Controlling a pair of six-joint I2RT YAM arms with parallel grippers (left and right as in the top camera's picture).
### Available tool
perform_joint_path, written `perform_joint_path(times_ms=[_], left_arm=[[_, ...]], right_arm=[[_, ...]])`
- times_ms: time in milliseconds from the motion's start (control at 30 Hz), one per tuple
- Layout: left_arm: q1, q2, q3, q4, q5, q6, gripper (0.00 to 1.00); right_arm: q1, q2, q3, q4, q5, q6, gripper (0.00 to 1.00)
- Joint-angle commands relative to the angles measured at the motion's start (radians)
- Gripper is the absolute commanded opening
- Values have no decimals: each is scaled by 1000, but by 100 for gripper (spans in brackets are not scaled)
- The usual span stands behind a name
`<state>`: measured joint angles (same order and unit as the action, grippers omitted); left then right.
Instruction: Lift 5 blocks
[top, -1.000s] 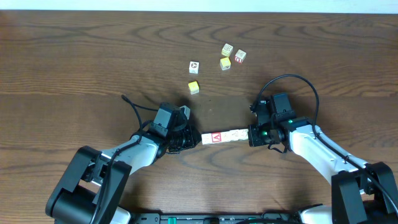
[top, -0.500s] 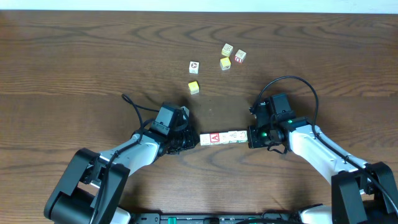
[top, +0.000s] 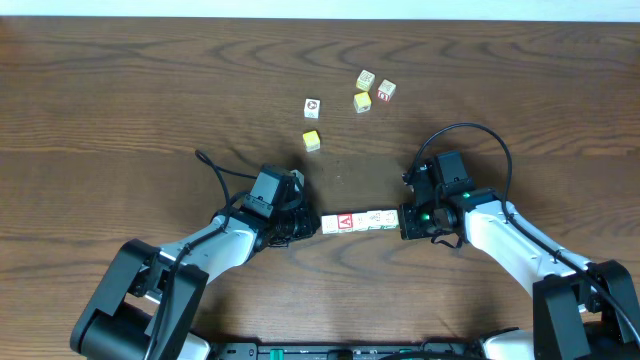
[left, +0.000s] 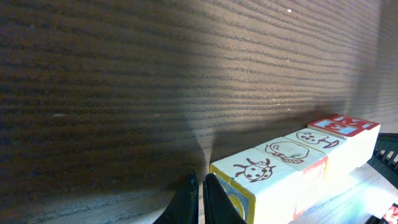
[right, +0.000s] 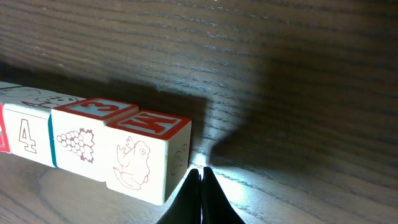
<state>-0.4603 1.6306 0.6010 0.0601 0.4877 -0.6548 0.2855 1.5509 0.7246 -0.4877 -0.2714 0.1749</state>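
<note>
Overhead, the row of blocks (top: 360, 220) lies end to end on the dark wooden surface (top: 150, 90), directly between the two end effectors. The left end effector (top: 312, 226) presses against one end and the right end effector (top: 402, 220) against the other. Each has its fingers together, clamped on nothing, so the row is squeezed between the two tips. Well beyond both end effectors sit the near yellow cube (top: 312, 140), a white cube (top: 312, 105), the far yellow cube (top: 361, 101), a cream cube (top: 366, 79) and a red-marked cube (top: 386, 91), all apart from the row.

Left wrist view: the left end effector (left: 200, 200) shows its two dark fingertips closed to a thin slit. The ladybird block (left: 252, 180) sits just to one side of the tips, and the row runs away from it to a red-topped block (left: 345, 127) at the far end.

Right wrist view: the right end effector (right: 200, 196) has its fingertips shut into one point, at the lower corner of the frog block (right: 140, 162). Further from the tips come the grapes block (right: 78, 146) and the "4" block (right: 25, 137), all flush. A shadow falls on the surface behind the row; it may be held slightly clear of the wood, though I cannot tell from this angle.
</note>
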Motion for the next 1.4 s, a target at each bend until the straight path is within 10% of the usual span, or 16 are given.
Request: perform_joint_path(times_ms=[0,1367], left_arm=[[4,28,-21,-5,-68,8,7],[-65,-30,-21,57,-27,51,7]], right_arm=[[4,-14,18,-2,6,7,1],[77,-62,16,57,-114,34,1]])
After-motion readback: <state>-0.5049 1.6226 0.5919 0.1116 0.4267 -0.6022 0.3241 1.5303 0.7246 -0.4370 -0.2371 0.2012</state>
